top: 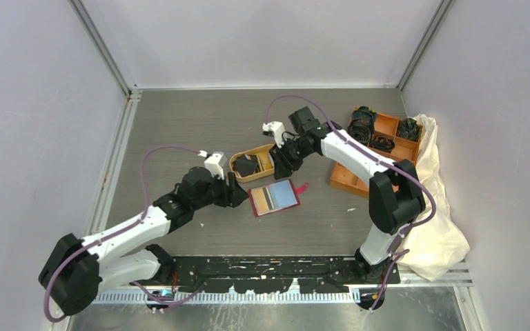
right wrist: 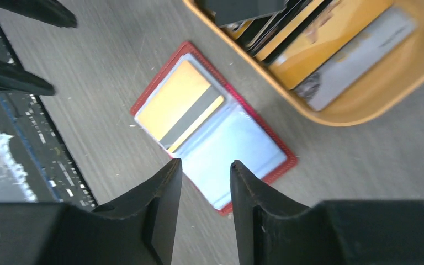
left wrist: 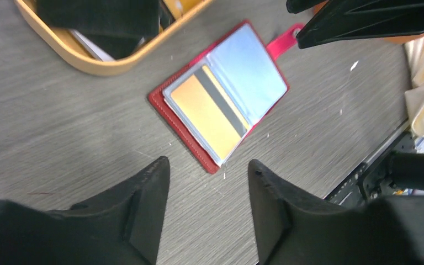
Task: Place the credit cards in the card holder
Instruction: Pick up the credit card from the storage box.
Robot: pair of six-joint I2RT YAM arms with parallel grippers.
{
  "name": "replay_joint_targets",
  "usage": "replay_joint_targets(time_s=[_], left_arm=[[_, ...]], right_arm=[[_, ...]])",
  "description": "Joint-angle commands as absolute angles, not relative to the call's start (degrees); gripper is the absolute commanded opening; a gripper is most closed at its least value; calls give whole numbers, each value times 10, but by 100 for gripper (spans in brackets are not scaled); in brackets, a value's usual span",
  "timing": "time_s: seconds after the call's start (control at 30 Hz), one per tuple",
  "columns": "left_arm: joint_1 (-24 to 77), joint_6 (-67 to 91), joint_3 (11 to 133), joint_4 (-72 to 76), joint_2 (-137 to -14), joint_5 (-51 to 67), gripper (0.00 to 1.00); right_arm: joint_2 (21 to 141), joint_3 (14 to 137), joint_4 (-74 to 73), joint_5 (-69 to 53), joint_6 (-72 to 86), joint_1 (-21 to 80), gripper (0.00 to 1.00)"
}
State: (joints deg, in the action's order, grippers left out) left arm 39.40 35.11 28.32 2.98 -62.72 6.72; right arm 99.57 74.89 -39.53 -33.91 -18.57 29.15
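The red card holder (top: 274, 198) lies open on the table, with its clasp tab pointing right. A yellowish card with a grey stripe (left wrist: 207, 113) sits in its left sleeve, and the other pale blue sleeve is empty. Several more credit cards, mostly black (left wrist: 99, 16), one yellowish (right wrist: 326, 38) and one whitish (right wrist: 359, 55), lie in the orange oval tray (top: 248, 179) just behind the holder. My left gripper (left wrist: 207, 165) is open and empty, just left of the holder. My right gripper (right wrist: 205, 165) is open and empty, above the holder's far right corner next to the tray.
An orange square-compartment box (top: 379, 145) with black coiled bands stands at the right. A white crumpled cloth (top: 435, 200) lies beyond it along the right wall. A black rail (top: 276, 269) runs along the near table edge.
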Motion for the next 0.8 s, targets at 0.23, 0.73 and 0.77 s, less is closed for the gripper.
replay_joint_targets(time_s=[0.23,0.73,0.77], left_arm=[[353,253,439,-142,-537,61,68],[343,16,583,-356,-602,-57,65],[343,18,577,-355,-598,-59,65]], right_arm=[[974,904,-310,-334,-129,276,100],[1164,957,-262,-403,124,277,71],[1176,962,-267,-402,127,277,68]])
